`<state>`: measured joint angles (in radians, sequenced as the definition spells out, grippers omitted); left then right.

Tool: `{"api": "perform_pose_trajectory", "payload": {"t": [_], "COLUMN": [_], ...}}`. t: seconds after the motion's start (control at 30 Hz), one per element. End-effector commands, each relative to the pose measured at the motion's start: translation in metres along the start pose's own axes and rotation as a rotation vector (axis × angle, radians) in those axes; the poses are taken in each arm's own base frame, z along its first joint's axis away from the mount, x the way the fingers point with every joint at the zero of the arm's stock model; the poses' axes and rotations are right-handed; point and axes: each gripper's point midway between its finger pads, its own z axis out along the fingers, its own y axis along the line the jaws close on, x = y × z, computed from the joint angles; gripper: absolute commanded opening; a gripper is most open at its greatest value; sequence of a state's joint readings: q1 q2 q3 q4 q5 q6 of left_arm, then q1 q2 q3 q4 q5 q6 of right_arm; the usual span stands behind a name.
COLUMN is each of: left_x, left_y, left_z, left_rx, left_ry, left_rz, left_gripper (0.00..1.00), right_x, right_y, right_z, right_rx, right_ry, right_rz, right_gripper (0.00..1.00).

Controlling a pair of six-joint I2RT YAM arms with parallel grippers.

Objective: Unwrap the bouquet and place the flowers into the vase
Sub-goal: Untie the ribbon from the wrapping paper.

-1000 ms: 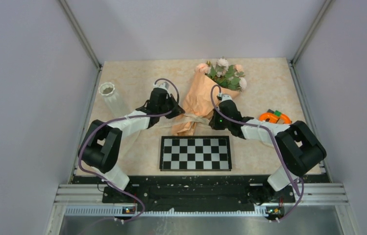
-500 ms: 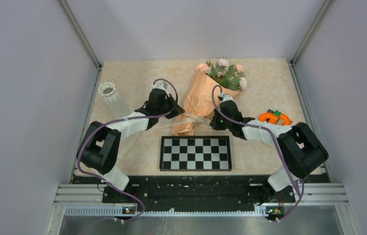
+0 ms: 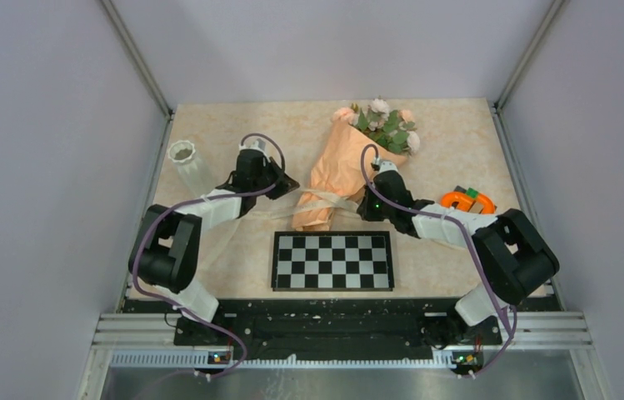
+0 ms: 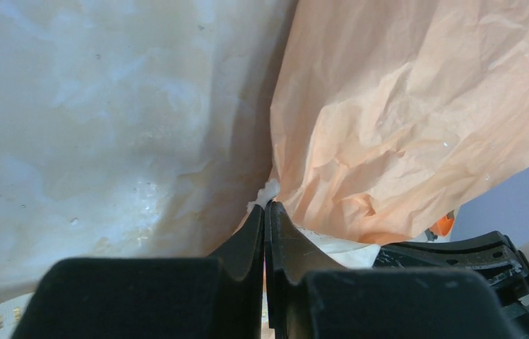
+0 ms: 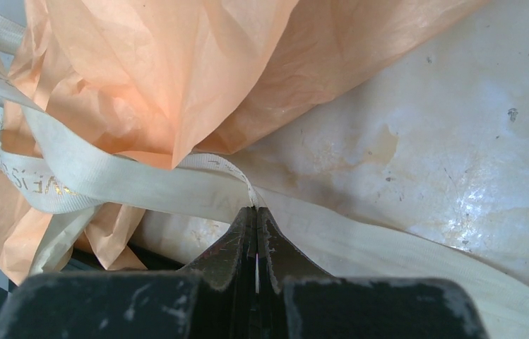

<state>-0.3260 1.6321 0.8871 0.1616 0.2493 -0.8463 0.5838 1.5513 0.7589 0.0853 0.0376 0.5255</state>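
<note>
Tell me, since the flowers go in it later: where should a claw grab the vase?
Around the ribbed body of the vase, below its scalloped rim, coming sideways from the bouquet side. It stands tall and slim near the left wall, so a side pinch looks steadiest.

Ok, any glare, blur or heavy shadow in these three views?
Top external: even light, sharp, soft shadows beside the bouquet. Left wrist: left gripper dark, edges soft, table sheen mild. Right wrist: glare patches on the table, ribbon crisp.

Bright, even light, soft shadows; left end effector seemingly blurred.
</note>
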Motion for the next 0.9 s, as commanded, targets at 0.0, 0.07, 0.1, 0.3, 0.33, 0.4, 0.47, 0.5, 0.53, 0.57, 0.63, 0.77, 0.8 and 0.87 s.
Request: {"api": "perform_pose_trajectory", "payload": {"t": [0.0, 0.07, 0.1, 0.3, 0.33, 0.4, 0.47, 0.5, 0.53, 0.57, 0.63, 0.77, 0.8, 0.87], "left_x": [-0.006, -0.005, -0.005, 0.002, 0.002, 0.0, -0.004, -0.005, -0.006, -0.005, -0.003, 0.0, 0.001, 0.004], "left_y": [0.009, 0.015, 0.017, 0.02, 0.018, 0.014, 0.011, 0.01, 0.009, 0.008, 0.005, -0.002, -0.005, -0.009], "left_z": [0.004, 0.006, 0.007, 0.01, 0.009, 0.007, 0.003, 0.001, 0.0, -0.002, -0.007, -0.017, -0.02, -0.025], "left_rx": [0.028, 0.021, 0.019, 0.04, 0.049, 0.063, 0.064, 0.062, 0.063, 0.061, 0.067, 0.068, 0.067, 0.065], "left_ry": [-0.007, 0.007, 0.012, 0.052, 0.054, 0.051, 0.043, 0.042, 0.041, 0.042, 0.041, 0.016, 0.009, -0.006], "left_rz": [-0.024, -0.031, -0.033, -0.017, -0.009, 0.012, 0.034, 0.043, 0.05, 0.054, 0.057, 0.059, 0.056, 0.043], "left_gripper": [0.05, 0.06, 0.06, 0.13, 0.16, 0.23, 0.32, 0.36, 0.39, 0.41, 0.45, 0.54, 0.57, 0.6], "right_x": [-0.011, -0.01, -0.01, -0.009, -0.009, -0.01, -0.01, -0.011, -0.011, -0.011, -0.01, -0.01, -0.01, -0.009], "right_y": [-0.001, -0.001, -0.001, 0.001, 0.001, 0.002, 0.003, 0.003, 0.003, 0.004, 0.004, 0.004, 0.004, 0.004], "right_z": [-0.006, -0.006, -0.005, -0.004, -0.005, -0.005, -0.006, -0.006, -0.006, -0.006, -0.005, -0.005, -0.005, -0.005], "right_rx": [0.001, 0.001, 0.003, -0.009, -0.01, -0.014, -0.018, -0.018, -0.019, -0.021, -0.024, -0.025, -0.024, -0.024], "right_ry": [-0.043, -0.041, -0.039, -0.031, -0.031, -0.033, -0.034, -0.035, -0.033, -0.034, -0.034, -0.033, -0.034, -0.033], "right_rz": [0.011, 0.011, 0.01, 0.01, 0.009, 0.005, 0.004, 0.002, 0.003, 0.002, 0.004, 0.005, 0.006, 0.005], "right_gripper": [0.0, 0.0, 0.0, 0.0, 0.0, 0.0, 0.0, 0.0, 0.0, 0.0, 0.0, 0.0, 0.0, 0.0]}}
